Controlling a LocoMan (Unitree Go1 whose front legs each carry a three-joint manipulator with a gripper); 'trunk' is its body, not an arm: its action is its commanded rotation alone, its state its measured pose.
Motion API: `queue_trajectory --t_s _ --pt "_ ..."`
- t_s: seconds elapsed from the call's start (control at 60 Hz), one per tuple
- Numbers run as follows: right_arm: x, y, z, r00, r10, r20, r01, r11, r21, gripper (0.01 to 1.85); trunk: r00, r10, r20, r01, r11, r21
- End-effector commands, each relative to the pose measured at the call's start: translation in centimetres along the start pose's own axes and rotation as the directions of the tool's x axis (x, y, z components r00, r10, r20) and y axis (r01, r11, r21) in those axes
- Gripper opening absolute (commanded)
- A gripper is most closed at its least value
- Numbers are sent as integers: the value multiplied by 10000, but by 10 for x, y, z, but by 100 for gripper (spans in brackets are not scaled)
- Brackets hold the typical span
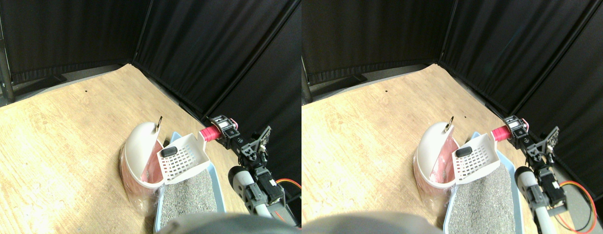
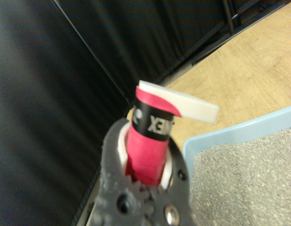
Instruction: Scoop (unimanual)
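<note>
In the stereo view the gripper (image 1: pixel 222 129) clamps the scoop (image 1: pixel 183 157) by its red handle, holding 1 dark lump (image 1: pixel 169 151) above the litter tray (image 1: pixel 214 181), the white bin (image 1: pixel 141 152) at 9 o'clock. In the wrist view the gripper (image 2: pixel 146 162) seems pressed around the red handle (image 2: pixel 146 150), though blurred, with the tray (image 2: pixel 232 136) at 3 o'clock.

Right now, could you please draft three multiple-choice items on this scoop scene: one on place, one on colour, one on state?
1. Where is the dark lump?
A. In the scoop
B. On the floor
C. In the litter

2. What colour is the scoop's handle wrap?
A. Green
B. Pink-red
C. Yellow

3. How is the right gripper?
A. Open, empty
B. Shut on the handle
C. Resting in the litter tray

Key: 1 A, it lies on the slotted white scoop. 2 B, both views show pink-red. 3 B, the fingers clamp the wrap above the litter tray.
</note>
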Motion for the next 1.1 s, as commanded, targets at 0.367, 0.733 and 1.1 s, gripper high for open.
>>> queue_trajectory --t_s 0.367,0.733,1.1 --pt "-7 1 19 9968 -401 686 451 9963 -727 15 10000 39 43 -31 9878 -1557" --pt "1 -11 26 9937 363 1063 -174 9847 -1734 6 9999 -28 107 45 9872 -1592" --pt "2 -16 44 9949 643 783 -427 9670 -2510 6 9999 -73 125 93 9864 -1641"
